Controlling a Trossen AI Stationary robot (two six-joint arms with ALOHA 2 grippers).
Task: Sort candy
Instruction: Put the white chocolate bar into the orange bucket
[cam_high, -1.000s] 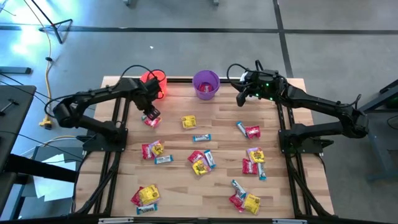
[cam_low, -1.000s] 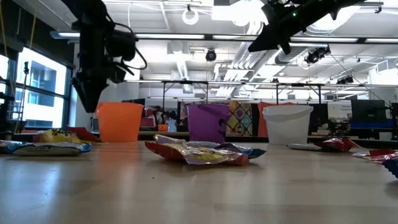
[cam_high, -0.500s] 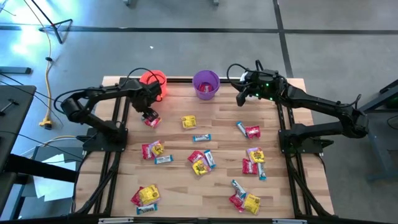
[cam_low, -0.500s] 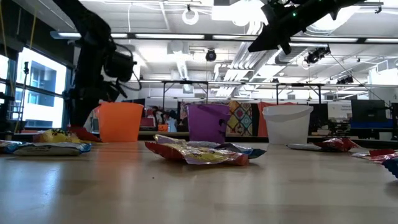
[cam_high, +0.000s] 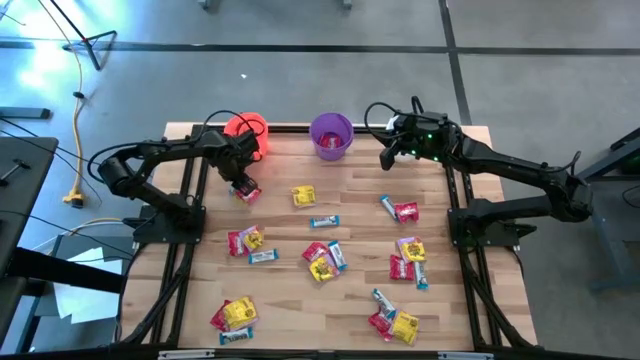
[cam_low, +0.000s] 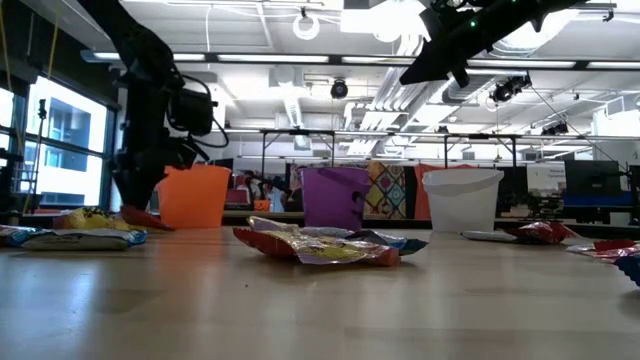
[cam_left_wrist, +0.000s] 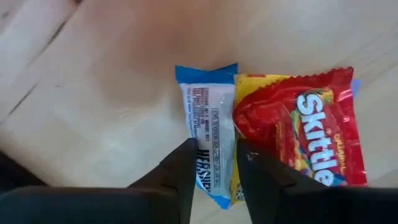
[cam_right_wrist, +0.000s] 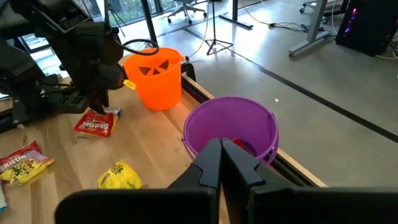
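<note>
Left gripper (cam_left_wrist: 214, 171) down at the table (cam_high: 290, 300), fingers astride the end of a slim blue-and-white bar (cam_left_wrist: 208, 134), clamped on it or nearly so. Red packet (cam_left_wrist: 305, 134) just beside, touching the bar; both near the orange cup (cam_high: 247, 133). Left arm reached in from the side, wrist tipped steeply down. Right gripper (cam_right_wrist: 221, 155) held high to the right of the purple cup (cam_right_wrist: 233, 127), fingers pressed together, empty; arm stretched along the far edge. Rest of the candy (cam_high: 325, 260) scattered across pale wood planks: crinkled glossy wrappers, flat, red, yellow and blue-white. Cups smooth plastic, round, tapered; white cup (cam_low: 462, 198) seen clearly only in the low view.
</note>
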